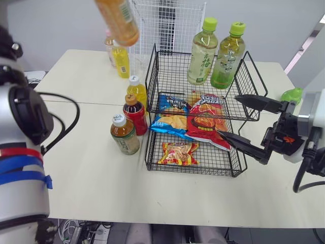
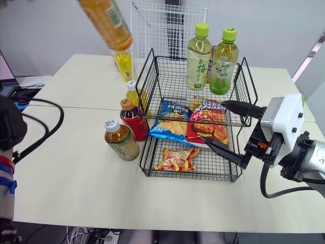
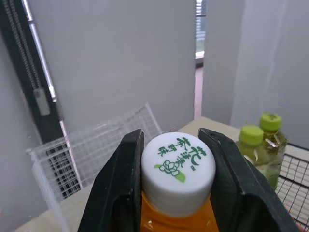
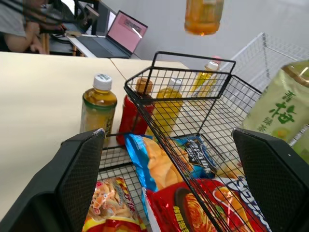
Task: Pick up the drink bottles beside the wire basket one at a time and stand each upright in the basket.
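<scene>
Bright, even indoor light, soft faint shadows under the wire basket (image 1: 150,152) on the table (image 1: 91,173)

The cream table (image 1: 91,178) showed 1 seam running across it. On it stood a black wire basket (image 1: 148,152). Just beside the basket's left side stood 3 upright bottles close together: a tea bottle (image 1: 124,134), a red bottle (image 1: 136,114) and a yellow bottle (image 1: 136,91). Farther back stood a second yellow bottle (image 1: 120,60) and a white wire rack (image 1: 167,25). A green object (image 1: 292,95) lay at the right edge.
</scene>
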### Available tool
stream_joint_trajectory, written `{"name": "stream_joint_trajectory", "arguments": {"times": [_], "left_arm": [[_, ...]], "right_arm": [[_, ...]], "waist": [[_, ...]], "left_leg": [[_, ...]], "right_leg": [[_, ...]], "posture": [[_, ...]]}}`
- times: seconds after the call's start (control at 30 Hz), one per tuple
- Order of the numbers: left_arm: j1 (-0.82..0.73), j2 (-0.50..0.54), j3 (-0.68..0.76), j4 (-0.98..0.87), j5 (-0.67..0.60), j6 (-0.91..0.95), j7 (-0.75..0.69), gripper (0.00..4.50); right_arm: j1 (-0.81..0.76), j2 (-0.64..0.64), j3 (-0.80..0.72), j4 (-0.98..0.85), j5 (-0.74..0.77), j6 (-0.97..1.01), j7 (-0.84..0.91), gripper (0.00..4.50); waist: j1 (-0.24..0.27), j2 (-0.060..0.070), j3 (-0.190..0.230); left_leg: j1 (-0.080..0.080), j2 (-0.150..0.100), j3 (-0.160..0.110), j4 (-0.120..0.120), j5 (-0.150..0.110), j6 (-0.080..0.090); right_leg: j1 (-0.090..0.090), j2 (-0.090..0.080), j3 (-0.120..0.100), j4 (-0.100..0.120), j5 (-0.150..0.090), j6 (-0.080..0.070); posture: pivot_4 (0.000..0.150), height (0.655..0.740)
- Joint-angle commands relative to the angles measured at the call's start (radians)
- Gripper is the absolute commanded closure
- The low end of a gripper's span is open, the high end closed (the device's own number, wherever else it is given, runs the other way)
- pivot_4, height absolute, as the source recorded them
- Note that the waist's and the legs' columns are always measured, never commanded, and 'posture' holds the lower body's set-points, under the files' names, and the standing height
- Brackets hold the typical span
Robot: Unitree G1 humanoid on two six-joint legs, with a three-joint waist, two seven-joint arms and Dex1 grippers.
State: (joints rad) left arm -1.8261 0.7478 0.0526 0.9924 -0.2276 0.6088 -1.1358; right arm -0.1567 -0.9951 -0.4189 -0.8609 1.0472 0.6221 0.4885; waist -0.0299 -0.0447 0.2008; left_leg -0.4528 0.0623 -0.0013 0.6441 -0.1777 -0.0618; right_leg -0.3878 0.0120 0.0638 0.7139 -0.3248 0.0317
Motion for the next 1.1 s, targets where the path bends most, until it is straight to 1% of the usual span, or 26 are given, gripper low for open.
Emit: {"name": "stream_joint_trajectory", "arguments": {"times": [0.03, 0.2, 0.33, 0.47, 0.63, 0.87, 1.0, 1.07, 1.1], "left_arm": [[-0.117, -0.053, 0.006, 0.079, 0.007, -0.051, -0.047, 3.11], [-0.139, -0.153, 0.001, 0.159, 0.028, -0.1, -0.079, 3.11], [-0.112, -0.227, 0.0, 0.199, 0.055, -0.153, -0.068, 3.11], [-0.071, -0.277, 0.004, 0.227, 0.079, -0.187, -0.05, 3.11], [-0.02, -0.314, -0.005, 0.24, 0.116, -0.243, -0.041, 3.11], [0.027, -0.343, -0.017, 0.246, 0.16, -0.313, -0.03, 3.11], [0.029, -0.348, -0.01, 0.252, 0.16, -0.311, -0.049, 3.11], [0.029, -0.345, -0.008, 0.249, 0.158, -0.31, -0.064, 2.39], [0.027, -0.342, -0.005, 0.248, 0.155, -0.312, -0.067, 2.24]], "right_arm": [[0.008, 0.014, -0.032, -0.023, -0.029, -0.019, -0.028, 0.0], [0.037, 0.03, -0.057, -0.05, -0.044, -0.015, -0.068, 0.0], [0.062, 0.034, -0.103, -0.068, -0.021, -0.003, -0.102, 0.0], [0.104, 0.038, -0.161, -0.084, 0.015, 0.011, -0.142, 0.0], [0.139, 0.024, -0.212, -0.092, 0.064, 0.015, -0.157, 0.0], [0.155, 0.013, -0.24, -0.099, 0.097, 0.01, -0.167, 0.0], [0.156, 0.007, -0.242, -0.097, 0.105, 0.006, -0.167, 0.0], [0.155, 0.003, -0.241, -0.093, 0.105, 0.007, -0.166, 0.0], [0.153, 0.001, -0.239, -0.09, 0.103, 0.006, -0.165, 0.0]], "waist": [[-0.002, 0.0, 0.0], [-0.003, 0.001, 0.0], [-0.003, 0.001, 0.0], [-0.002, 0.001, 0.0], [-0.003, 0.001, 0.0], [-0.002, 0.001, 0.0], [-0.003, 0.001, 0.0], [-0.003, 0.001, 0.0], [-0.003, 0.001, 0.0]], "left_leg": [[0.0, 0.0, 0.0, 0.0, 0.0, 0.0], [0.0, 0.0, 0.001, -0.001, 0.0, 0.0], [0.0, 0.0, 0.001, -0.001, 0.0, 0.0], [0.0, 0.0, 0.001, -0.001, 0.0, 0.0], [0.0, 0.0, 0.002, -0.001, 0.0, 0.0], [0.0, -0.001, 0.002, -0.001, 0.0, 0.0], [0.0, 0.0, 0.002, 0.0, 0.0, 0.0], [0.0, -0.001, 0.002, 0.0, 0.0, 0.0], [0.0, -0.001, 0.002, 0.0, 0.0, 0.0]], "right_leg": [[0.0, 0.0, 0.0, 0.0, 0.0, 0.0], [-0.001, 0.0, 0.001, 0.0, 0.0, 0.0], [-0.001, 0.0, 0.001, 0.0, 0.0, -0.001], [-0.001, 0.0, 0.002, 0.001, 0.001, -0.001], [-0.001, 0.0, 0.002, 0.001, 0.001, -0.002], [-0.001, 0.0, 0.002, 0.001, 0.001, -0.002], [-0.001, 0.0, 0.002, 0.001, 0.001, -0.002], [0.0, 0.0, 0.002, 0.001, 0.001, -0.002], [0.0, 0.0, 0.002, 0.001, 0.001, -0.002]], "posture": [[0.15, 0.736], [0.15, 0.736], [0.15, 0.736], [0.15, 0.736], [0.15, 0.736], [0.15, 0.736], [0.15, 0.736], [0.15, 0.736], [0.15, 0.736]]}}
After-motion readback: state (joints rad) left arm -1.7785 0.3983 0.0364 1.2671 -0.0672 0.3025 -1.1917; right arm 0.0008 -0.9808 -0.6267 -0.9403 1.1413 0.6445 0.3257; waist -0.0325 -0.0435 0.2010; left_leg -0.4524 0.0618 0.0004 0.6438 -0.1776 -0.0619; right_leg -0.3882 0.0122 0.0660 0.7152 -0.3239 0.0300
